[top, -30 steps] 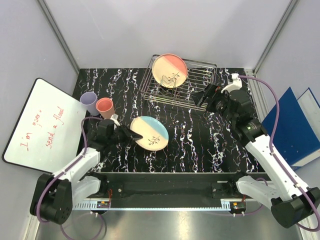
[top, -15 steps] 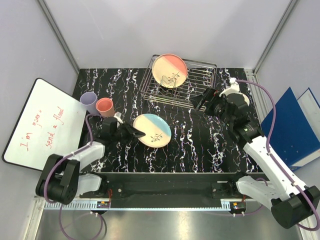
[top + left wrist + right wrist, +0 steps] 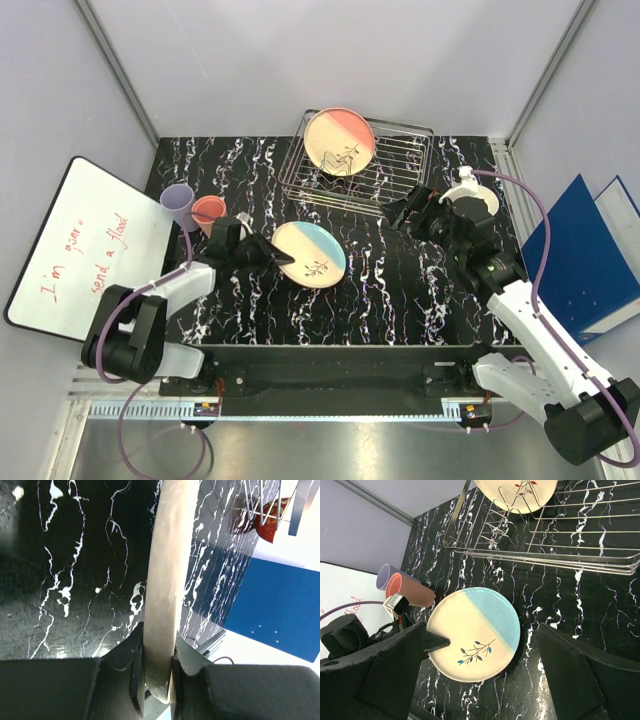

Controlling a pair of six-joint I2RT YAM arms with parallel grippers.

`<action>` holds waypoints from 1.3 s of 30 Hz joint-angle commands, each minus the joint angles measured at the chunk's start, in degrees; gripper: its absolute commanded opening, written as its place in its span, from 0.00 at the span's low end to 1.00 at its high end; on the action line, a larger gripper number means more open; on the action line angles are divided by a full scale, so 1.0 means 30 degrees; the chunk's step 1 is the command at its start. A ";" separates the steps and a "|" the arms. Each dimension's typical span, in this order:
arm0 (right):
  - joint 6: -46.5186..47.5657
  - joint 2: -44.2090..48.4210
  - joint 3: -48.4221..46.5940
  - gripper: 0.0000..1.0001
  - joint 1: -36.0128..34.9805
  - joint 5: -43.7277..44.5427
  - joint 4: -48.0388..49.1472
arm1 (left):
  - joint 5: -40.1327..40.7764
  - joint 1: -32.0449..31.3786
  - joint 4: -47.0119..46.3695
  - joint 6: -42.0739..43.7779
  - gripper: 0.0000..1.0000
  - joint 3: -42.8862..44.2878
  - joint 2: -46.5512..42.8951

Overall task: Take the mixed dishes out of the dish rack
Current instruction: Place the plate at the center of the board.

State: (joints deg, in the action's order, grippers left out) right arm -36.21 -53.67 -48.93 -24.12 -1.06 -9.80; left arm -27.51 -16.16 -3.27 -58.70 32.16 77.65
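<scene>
One cream-and-blue plate (image 3: 309,254) is just in front of the dish rack (image 3: 402,162), its rim pinched between the left gripper's (image 3: 283,258) narrow jaws. A cream-and-pink plate (image 3: 340,141) stands upright in the rack, where something red (image 3: 267,522), possibly a small bowl, also shows. The right gripper (image 3: 404,212) hovers at the rack's front right corner, jaws spread wide.

Shiny wire-metal rack (image 3: 400,165), glossy glazed blue-cream plate (image 3: 310,255), polished black marble-look tabletop (image 3: 400,290)

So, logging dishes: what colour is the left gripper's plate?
The plate: cream and light blue, clearest in right wrist view.
</scene>
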 commanded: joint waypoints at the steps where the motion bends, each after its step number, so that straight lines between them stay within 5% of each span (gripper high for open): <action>1: -0.0090 0.0429 0.0166 1.00 -0.0134 0.0236 0.0953 | 0.1610 -0.0091 0.2319 0.1079 0.12 0.0207 0.1069; 7: -0.0002 0.0458 0.0342 1.00 -0.0163 0.0236 0.1041 | 0.1903 -0.0120 0.2437 0.1459 0.11 -0.0173 0.2387; 9: -0.0060 0.0458 0.0372 1.00 -0.0134 0.0236 0.1070 | 0.1962 -0.0236 0.2437 0.1664 0.00 -0.0116 0.3061; 24: -0.0265 0.0575 0.1045 1.00 -0.0134 0.0061 0.1363 | 0.3250 -0.3546 0.2379 0.1373 0.00 0.1641 0.5927; 39: 0.0027 0.1132 0.1543 1.00 -0.0163 0.0265 0.1188 | 0.3485 -0.3782 0.2671 0.1314 0.02 0.2668 0.9742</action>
State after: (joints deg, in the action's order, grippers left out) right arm -36.51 -51.44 -44.82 -24.12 -1.02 -8.21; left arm -28.21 -26.09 -14.63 -60.60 43.05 100.27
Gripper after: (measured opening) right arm 0.994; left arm 0.255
